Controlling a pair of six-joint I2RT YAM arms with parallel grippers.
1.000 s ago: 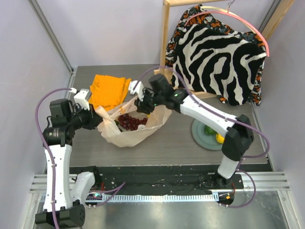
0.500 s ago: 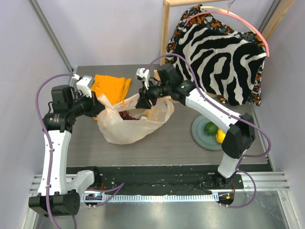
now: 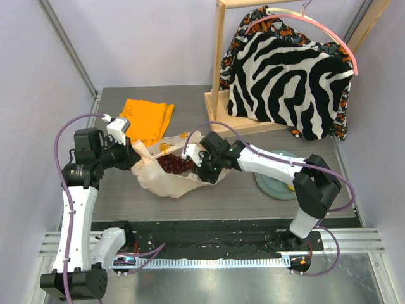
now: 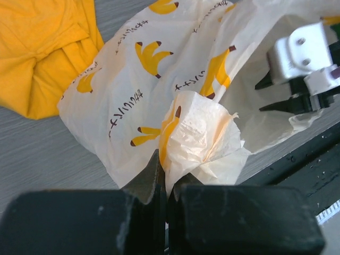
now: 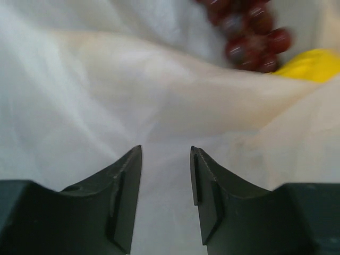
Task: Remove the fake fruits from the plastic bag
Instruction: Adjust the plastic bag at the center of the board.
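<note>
A thin, crinkly, whitish plastic bag [image 3: 161,182] with yellow banana pictures lies on the grey table [image 3: 253,202]. Its mouth is open and faces up.

The left gripper [image 4: 168,175] is at the left side of the plastic bag. Its two black jaws are squeezed tight together, and a bunched-up bit of the bag's edge is pinched between them. This holds that side of the bag up.

The right gripper [image 5: 166,151] is at the right side of the bag, poking down into the mouth. Its jaws are a little way apart and nothing is between them. Only white plastic shows in the gap.

A bunch of dark red plastic grapes [image 3: 176,163] sits inside the bag, near the middle. A smooth yellow fruit [image 5: 308,65] lies inside too, right next to the grapes.

A folded orange cloth [image 3: 147,120] lies flat behind the bag. A round green plate [image 3: 266,183] sits to the right of the bag, partly hidden by the right arm.
</note>
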